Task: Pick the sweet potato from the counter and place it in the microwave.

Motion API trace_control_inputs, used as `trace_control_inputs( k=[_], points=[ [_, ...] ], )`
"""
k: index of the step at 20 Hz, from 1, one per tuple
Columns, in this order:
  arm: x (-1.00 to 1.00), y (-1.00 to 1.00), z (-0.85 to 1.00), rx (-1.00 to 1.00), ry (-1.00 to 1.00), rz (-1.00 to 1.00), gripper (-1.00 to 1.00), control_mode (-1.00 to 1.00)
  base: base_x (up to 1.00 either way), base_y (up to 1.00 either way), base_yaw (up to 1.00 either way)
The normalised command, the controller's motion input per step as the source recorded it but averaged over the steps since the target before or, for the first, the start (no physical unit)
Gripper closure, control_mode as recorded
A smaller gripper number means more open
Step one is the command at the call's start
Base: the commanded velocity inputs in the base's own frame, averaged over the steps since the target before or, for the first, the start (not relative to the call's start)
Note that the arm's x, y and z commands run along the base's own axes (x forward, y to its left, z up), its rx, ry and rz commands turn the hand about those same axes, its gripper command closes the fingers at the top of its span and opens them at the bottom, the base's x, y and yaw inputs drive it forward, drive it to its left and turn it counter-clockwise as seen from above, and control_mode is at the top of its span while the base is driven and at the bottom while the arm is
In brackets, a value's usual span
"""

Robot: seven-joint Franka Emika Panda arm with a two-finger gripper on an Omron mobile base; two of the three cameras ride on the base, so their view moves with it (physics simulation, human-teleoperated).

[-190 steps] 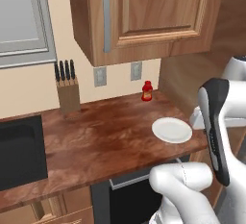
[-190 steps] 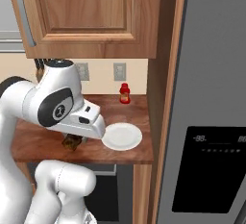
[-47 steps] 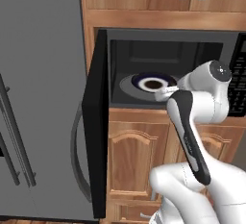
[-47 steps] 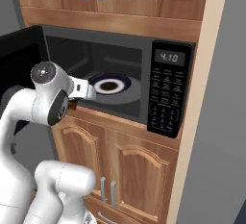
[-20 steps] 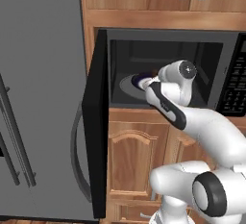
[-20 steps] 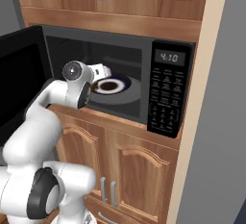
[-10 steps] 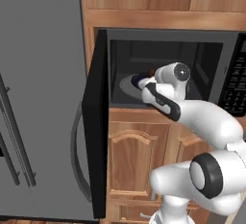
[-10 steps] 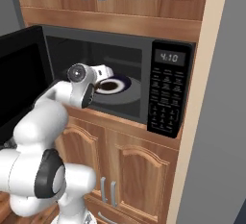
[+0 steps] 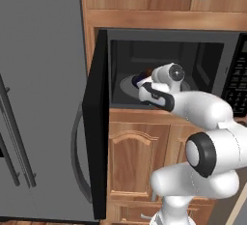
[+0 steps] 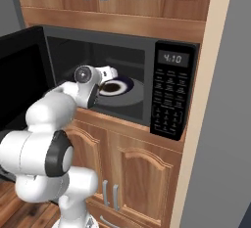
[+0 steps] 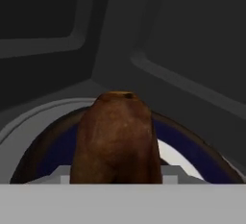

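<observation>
Hand view puts the sweet potato (image 11: 116, 139) right at centre, a brown lump standing up from the bottom edge, and the fingers are clenched on it, with pale pad tips just peeking out at its base on either side. Behind and below it sits a plate (image 11: 192, 158) with a dark blue rim and white centre, resting on the round grey turntable (image 11: 29, 122), which curves off toward 9 o'clock. Dark inner walls of the microwave (image 11: 182, 35) fill the top.

From the left base view, the white arm (image 9: 193, 105) reaches in through the open microwave (image 9: 164, 50), its black door (image 9: 96, 122) swung wide toward 9 o'clock, beside a grey fridge (image 9: 43, 98).

From the right base view, the hand hangs over the plate (image 10: 117, 86); the keypad (image 10: 171, 95) sits at 3 o'clock.
</observation>
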Motion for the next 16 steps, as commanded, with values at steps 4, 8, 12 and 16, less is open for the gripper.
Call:
trace_control_inputs(
  k=[4, 8, 12, 16],
  points=[
    [0.20, -0.02, -0.21, -0.01, 0.00, 0.00, 1.00, -1.00, 0.00, 0.00, 0.00],
    [0.32, -0.15, -0.23, 0.00, 0.00, 0.00, 1.00, -1.00, 0.00, 0.00, 0.00],
    [0.27, -0.18, -0.16, 0.00, 0.00, 0.00, 1.00, -1.00, 0.00, 0.00, 0.00],
    [0.20, -0.20, -0.13, 0.00, 0.00, 0.00, 1.00, -1.00, 0.00, 0.00, 0.00]
  ],
)
